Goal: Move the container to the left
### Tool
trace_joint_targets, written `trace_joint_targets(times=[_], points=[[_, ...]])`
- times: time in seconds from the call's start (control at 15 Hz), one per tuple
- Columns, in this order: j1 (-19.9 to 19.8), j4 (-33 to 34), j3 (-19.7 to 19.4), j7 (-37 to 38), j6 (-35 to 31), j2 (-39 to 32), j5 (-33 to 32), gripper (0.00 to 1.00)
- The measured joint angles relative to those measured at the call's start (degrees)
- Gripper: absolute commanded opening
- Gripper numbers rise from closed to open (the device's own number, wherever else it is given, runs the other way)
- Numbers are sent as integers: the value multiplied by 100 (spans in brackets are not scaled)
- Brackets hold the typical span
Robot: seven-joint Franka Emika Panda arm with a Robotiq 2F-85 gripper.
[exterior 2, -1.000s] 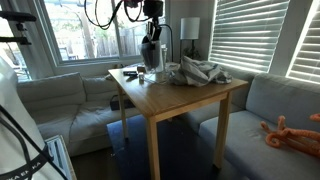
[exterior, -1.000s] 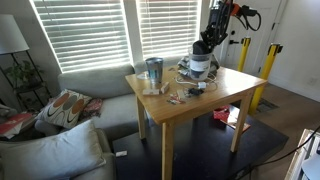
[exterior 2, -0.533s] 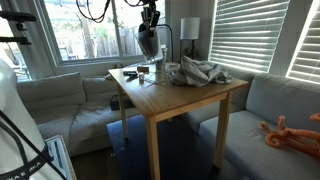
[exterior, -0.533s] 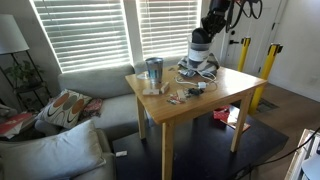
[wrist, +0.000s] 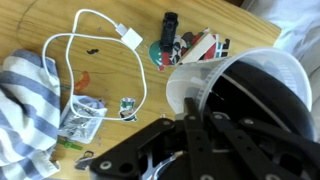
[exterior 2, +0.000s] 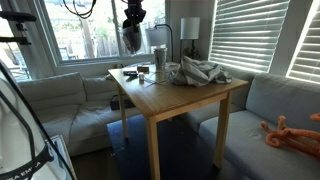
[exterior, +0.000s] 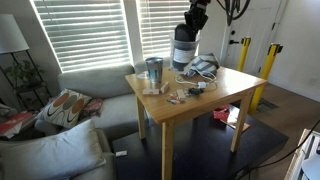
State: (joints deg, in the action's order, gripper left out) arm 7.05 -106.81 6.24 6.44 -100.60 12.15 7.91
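Observation:
The container (exterior: 183, 50), a translucent bluish-grey jar with a black object inside, hangs in the air above the wooden table (exterior: 215, 100). My gripper (exterior: 189, 30) is shut on its top. In an exterior view the container (exterior 2: 131, 40) hangs under the gripper (exterior 2: 133, 20), past the table's far corner. In the wrist view the black fingers (wrist: 190, 115) clasp the container's rim (wrist: 235, 85), with the black object inside. The table (wrist: 40, 25) lies far below.
A slimmer clear-grey cylinder (exterior: 153, 72) stands on the table and shows in both exterior views (exterior 2: 159, 60). A striped cloth (exterior: 203, 68) lies nearby (exterior 2: 200, 72) (wrist: 25, 100). A white cable (wrist: 90, 40) and small items (wrist: 175, 48) lie on the table. Sofas and window blinds surround it.
The gripper has lifted the container off the table by the cloth and carried it up and to the left in both exterior views.

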Motion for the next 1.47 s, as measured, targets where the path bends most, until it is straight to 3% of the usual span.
trace_joint_targets(times=[0.33, 0.6, 0.67, 1.47], points=[[284, 696, 330, -129, 84, -909, 181, 1], [416, 1280, 511, -192, 526, -1621, 292, 1], [449, 1394, 545, -193, 691, -1752, 304, 5], [622, 1539, 719, -300, 1253, -2087, 307, 1]])
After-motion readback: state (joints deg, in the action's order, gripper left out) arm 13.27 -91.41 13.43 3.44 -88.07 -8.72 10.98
